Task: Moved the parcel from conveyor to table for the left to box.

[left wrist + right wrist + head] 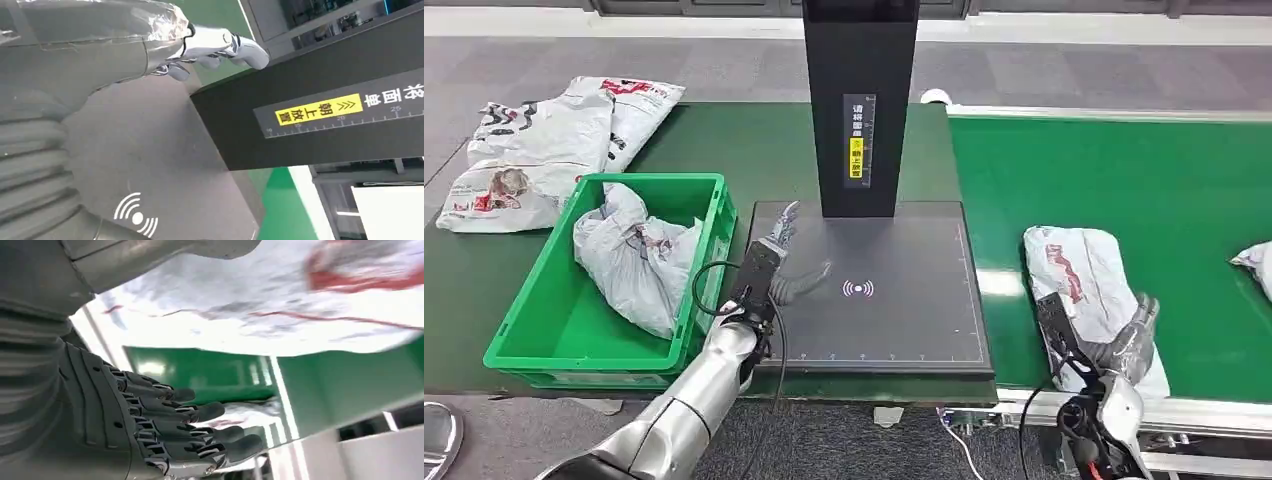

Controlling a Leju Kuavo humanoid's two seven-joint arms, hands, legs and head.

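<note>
A white-grey parcel with red print lies on the green conveyor at the right. My right hand is at its near end, thumb on top of the bag and grey fingers beside its right edge. In the right wrist view the parcel lies against the thumb, while the fingers stay apart from it with green belt showing between. My left hand hovers over the dark scanner pad, fingers spread and holding nothing. The left wrist view shows that hand near the black post.
A green crate left of the pad holds a crumpled grey parcel. More parcels lie on the green table behind it. The black scanner post stands at the pad's back. Another parcel lies at the conveyor's right edge.
</note>
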